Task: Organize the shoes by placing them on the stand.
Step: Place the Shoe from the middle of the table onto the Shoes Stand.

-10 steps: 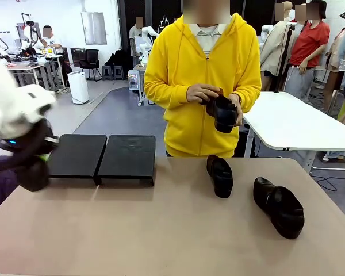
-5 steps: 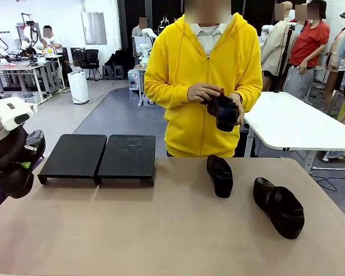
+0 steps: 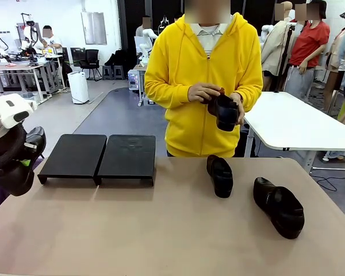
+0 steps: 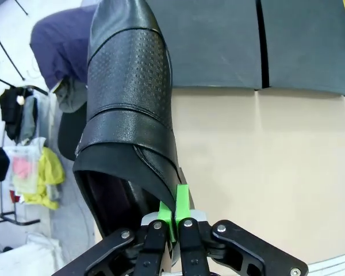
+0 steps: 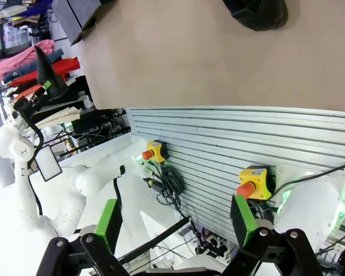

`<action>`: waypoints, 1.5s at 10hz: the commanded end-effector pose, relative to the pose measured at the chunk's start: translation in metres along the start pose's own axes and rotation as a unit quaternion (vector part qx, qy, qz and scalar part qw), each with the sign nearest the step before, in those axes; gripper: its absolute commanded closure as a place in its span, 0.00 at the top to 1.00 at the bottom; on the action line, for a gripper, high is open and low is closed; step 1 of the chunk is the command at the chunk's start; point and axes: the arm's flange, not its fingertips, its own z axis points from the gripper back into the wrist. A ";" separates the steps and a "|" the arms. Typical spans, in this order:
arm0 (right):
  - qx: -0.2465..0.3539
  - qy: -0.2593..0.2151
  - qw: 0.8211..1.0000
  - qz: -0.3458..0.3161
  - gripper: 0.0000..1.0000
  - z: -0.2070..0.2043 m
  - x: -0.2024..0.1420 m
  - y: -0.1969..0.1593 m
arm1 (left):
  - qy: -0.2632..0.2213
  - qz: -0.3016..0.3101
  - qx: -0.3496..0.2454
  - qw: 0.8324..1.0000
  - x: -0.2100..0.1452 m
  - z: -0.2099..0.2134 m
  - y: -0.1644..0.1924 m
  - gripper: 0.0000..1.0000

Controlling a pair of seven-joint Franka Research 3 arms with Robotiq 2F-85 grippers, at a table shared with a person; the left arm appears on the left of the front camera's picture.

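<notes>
Holding one black loafer (image 4: 129,115), your left pincer (image 4: 173,210) is clamped shut on the rim of its heel-end opening. The loafer's long axis runs straight out along the fingers, toe away from the wrist.

Key relation: in the front view the stand (image 3: 98,155) sits on the surface (image 3: 161,236) just to the right of this pincer. In the left wrist view its two panels lie across the far end, to the right of the toe. The toe is aimed past the left edge of the left panel (image 3: 73,154). Both panels are bare.

Judgement: you need a short carry right and slightly far, then set it down on that panel; the left arm is clearly the nearer one.

Your right pincer (image 5: 175,221) gapes wide with nothing in it, back off the near edge of the surface.

Two loose loafers (image 3: 220,175) lie on the right half of the surface, well apart from the stand. The person's hands (image 3: 204,92) hold a fourth loafer (image 3: 224,113) above the far edge.
</notes>
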 end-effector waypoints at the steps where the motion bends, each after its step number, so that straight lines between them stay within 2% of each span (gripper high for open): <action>1: -0.002 0.004 1.000 0.013 1.00 0.004 -0.001 -0.002 | 0.000 -0.010 -0.043 0.999 0.052 -0.017 0.008 0.00; 2: -0.002 0.004 1.000 0.013 1.00 0.004 -0.001 -0.002 | -0.020 -0.040 -0.038 0.998 0.087 -0.031 0.011 0.00; 4: -0.002 0.004 1.000 0.013 1.00 0.004 -0.001 -0.002 | -0.032 -0.106 -0.077 0.991 0.142 -0.084 0.009 0.00; 6: -0.002 0.004 1.000 0.013 1.00 0.004 -0.001 -0.002 | -0.040 -0.104 -0.063 0.992 0.163 -0.119 0.005 0.00; 7: -0.002 0.004 1.000 0.013 1.00 0.004 -0.001 -0.002 | -0.037 -0.095 -0.066 0.993 0.167 -0.128 0.004 0.00; 10: -0.002 0.004 1.000 0.013 1.00 0.004 -0.001 -0.002 | -0.011 -0.063 -0.025 0.998 0.166 -0.142 0.003 0.00; 15: -0.002 0.004 1.000 0.013 1.00 0.004 -0.001 -0.002 | 0.005 -0.061 -0.022 0.998 0.167 -0.150 -0.001 0.00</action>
